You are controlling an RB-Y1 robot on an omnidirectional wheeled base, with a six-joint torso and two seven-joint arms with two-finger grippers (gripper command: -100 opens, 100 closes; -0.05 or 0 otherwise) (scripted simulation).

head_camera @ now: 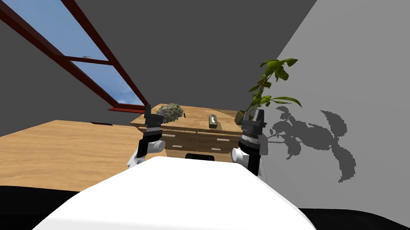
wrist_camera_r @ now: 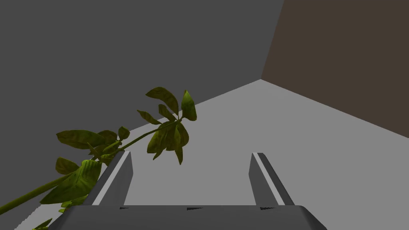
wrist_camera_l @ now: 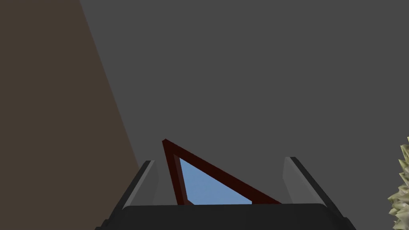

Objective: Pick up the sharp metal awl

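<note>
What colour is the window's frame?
The window frame is dark red, clearest in the head view.

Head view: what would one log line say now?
left gripper open | right gripper open, beside plant | wooden dresser ahead, nothing held

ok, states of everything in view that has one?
left gripper: open, empty, held up.
right gripper: open, empty, beside the plant leaves.
drawers: shut.
plant: upright, at the right end of the dresser.
small brown object: lying on the dresser top, untouched.
</note>
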